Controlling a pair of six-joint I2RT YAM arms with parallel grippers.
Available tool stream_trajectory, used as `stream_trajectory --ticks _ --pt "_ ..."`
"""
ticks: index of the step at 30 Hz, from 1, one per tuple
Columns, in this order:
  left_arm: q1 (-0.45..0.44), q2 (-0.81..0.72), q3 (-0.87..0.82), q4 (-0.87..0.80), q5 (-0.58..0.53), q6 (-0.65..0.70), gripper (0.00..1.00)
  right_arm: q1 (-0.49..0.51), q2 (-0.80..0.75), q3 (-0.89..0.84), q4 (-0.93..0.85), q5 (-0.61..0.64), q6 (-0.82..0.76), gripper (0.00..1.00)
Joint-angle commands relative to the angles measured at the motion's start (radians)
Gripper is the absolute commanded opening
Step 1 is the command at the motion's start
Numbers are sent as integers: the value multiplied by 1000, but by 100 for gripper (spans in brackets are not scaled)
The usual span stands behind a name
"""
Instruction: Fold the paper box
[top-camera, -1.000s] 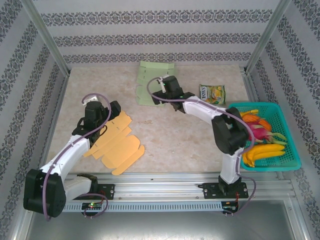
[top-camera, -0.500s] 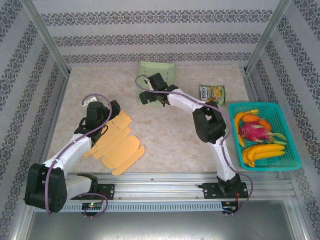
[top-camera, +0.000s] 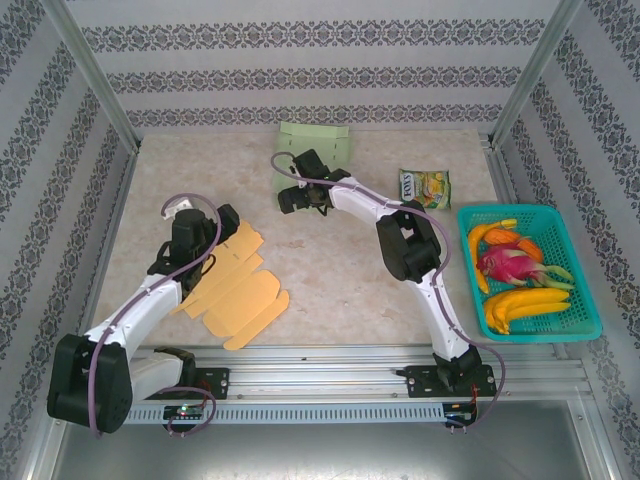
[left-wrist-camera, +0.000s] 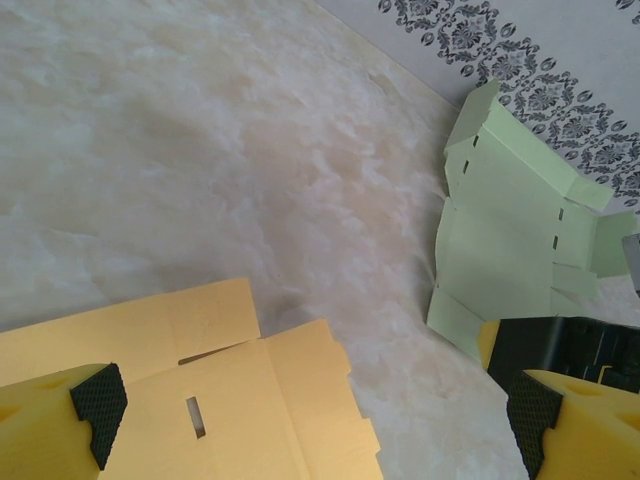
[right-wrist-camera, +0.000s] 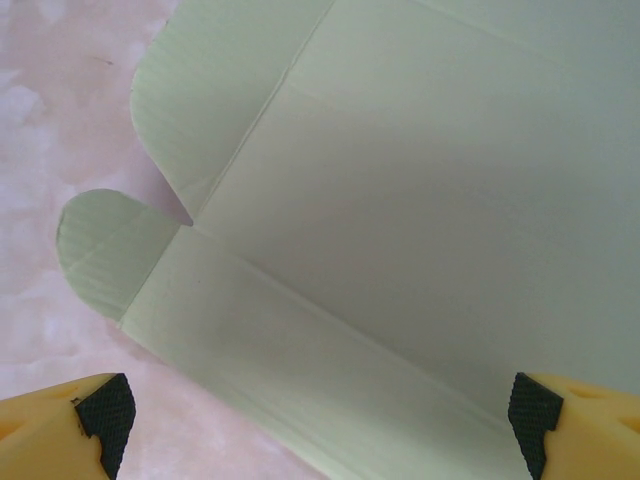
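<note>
left gripper (left-wrist-camera: 315, 410) spread over orange blank (top-camera: 235, 290) | right gripper (right-wrist-camera: 318, 415) spread over green blank (right-wrist-camera: 400, 200) | packet (top-camera: 424, 187) reads FOX'S

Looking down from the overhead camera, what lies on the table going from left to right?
orange flat cardboard → pale green flat cardboard → snack packet → teal basket of fruit

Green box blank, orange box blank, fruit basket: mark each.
green box blank (right-wrist-camera: 420, 200), right wrist view, main panel
orange box blank (top-camera: 245, 295), top external view, central panel
fruit basket (top-camera: 545, 336), top external view, near rim
</note>
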Motion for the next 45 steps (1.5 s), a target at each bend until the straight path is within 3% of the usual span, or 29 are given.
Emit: stream_trajectory --ticks 1,6,11,24,28,35,45 --pt "-9 -30 -21 32 15 -23 100 -16 38 31 -36 -65 94 98" --pt "-10 -53 -34 21 14 -24 100 -9 40 7 -39 -58 81 98" --pt "-9 -64 -48 17 17 -37 100 3 -39 -129 1 -24 60 98" --pt "-37 -19 -41 53 61 -65 100 43 -399 -750 216 -12 79 98" --pt "-92 41 -3 59 57 -53 100 84 -514 -900 285 -6 127 98" --pt "-215 188 122 33 38 -11 100 198 -775 -1037 231 139 138 98" --pt "-258 495 425 -67 46 76 99 230 -1205 -1139 26 365 126 98"
